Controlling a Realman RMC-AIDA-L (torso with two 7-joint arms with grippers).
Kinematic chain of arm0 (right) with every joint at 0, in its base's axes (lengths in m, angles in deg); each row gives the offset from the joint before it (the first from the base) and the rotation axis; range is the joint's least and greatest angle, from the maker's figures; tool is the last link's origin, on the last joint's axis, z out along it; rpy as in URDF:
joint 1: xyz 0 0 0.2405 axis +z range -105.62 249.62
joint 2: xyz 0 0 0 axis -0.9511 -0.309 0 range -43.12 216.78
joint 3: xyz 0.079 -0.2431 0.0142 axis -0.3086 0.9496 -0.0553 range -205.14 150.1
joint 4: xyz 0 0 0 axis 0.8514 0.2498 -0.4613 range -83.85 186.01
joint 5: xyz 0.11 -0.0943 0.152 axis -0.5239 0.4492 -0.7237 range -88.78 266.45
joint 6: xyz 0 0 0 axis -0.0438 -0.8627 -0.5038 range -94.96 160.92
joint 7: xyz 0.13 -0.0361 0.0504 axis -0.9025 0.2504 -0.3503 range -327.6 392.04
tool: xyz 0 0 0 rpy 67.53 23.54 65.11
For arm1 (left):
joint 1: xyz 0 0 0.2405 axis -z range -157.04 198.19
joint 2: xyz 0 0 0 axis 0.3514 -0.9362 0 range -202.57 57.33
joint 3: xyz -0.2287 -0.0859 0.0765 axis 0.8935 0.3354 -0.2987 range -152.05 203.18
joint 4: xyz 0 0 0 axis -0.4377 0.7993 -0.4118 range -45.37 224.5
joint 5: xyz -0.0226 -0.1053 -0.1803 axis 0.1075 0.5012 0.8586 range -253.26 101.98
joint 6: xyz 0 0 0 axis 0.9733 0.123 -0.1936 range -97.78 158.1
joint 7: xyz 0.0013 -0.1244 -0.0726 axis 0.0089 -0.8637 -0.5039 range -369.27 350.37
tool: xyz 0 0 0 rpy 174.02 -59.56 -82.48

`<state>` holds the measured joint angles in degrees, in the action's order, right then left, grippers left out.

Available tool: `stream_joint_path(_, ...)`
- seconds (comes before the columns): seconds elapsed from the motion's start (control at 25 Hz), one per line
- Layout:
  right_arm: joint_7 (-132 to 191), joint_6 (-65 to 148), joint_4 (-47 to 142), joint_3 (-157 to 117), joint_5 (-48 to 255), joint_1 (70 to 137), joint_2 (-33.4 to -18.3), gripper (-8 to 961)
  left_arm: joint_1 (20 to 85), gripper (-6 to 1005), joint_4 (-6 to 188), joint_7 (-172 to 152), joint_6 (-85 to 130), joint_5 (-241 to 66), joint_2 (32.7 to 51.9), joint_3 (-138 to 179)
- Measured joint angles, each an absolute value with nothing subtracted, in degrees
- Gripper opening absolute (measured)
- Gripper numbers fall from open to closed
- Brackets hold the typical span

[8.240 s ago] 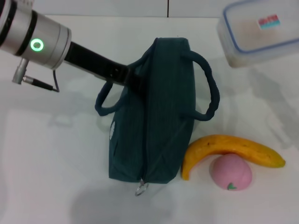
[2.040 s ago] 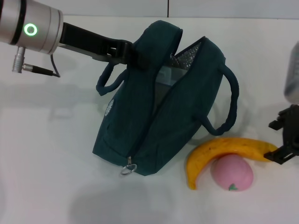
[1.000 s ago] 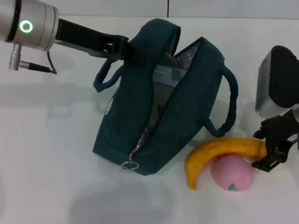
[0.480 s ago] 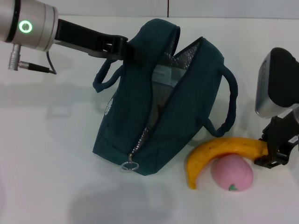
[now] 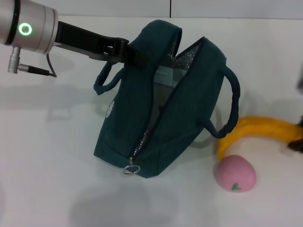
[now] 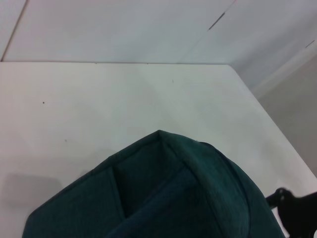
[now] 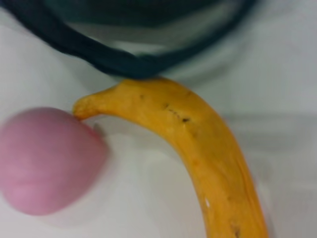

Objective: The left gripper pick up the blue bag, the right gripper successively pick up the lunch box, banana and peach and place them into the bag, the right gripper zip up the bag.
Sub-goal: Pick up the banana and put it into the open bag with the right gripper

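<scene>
The white table carries the blue bag, which stands unzipped with its mouth held apart by the left gripper, clamped on the far rim; the pale lunch box shows inside, so the banana step appears to be in hand. The banana sits by the bag's near handle, just above the pink peach, its far end running to the frame edge where a dark sliver of the right gripper shows. Those fingers are closed on the fruit. The next move likely calls for carrying the banana over the open mouth.
</scene>
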<state>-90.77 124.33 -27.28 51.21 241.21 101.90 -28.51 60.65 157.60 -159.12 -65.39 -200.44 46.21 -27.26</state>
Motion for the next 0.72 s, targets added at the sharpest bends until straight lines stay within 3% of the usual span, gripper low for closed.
stream_joint_path(0.36, -86.5, 122.3, -38.3, 33.5, 240.9, 94.8, -28.38, 451, 61.1, 53, 157.8, -159.1, -65.4, -200.4, 46.47, -27.4)
stream_joint_path(0.72, -82.0, 108.2, -49.9, 33.0, 225.5, 88.9, -28.60, 460, 61.8, 53, 158.1, -160.4, -66.1, -199.5, 46.36, -27.6)
